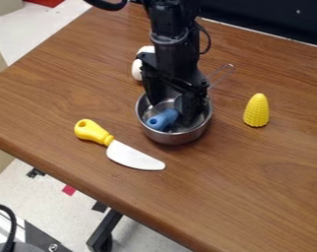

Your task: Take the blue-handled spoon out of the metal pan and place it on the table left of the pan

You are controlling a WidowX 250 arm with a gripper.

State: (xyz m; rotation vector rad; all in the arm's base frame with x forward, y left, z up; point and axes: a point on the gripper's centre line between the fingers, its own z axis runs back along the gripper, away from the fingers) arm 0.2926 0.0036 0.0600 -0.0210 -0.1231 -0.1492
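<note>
The black gripper (176,106) hangs down over a small metal pot (174,138), its lower part inside the rim. In the pot lies a blue-handled object (162,119), its handle toward the pot's front left and its other end beside the gripper. Whether the gripper holds it cannot be made out. The pot's wire handle (221,74) points to the back right. A toy knife (133,156) with a yellow handle lies in front and to the left of the pot. To the right, a yellow corn cob (256,110) stands upright.
Behind the pot, partly hidden by the arm, is a white object (137,68). The brown wooden table (266,187) has its near edge running from the left side down to the bottom. A dark panel (273,19) stands along the back.
</note>
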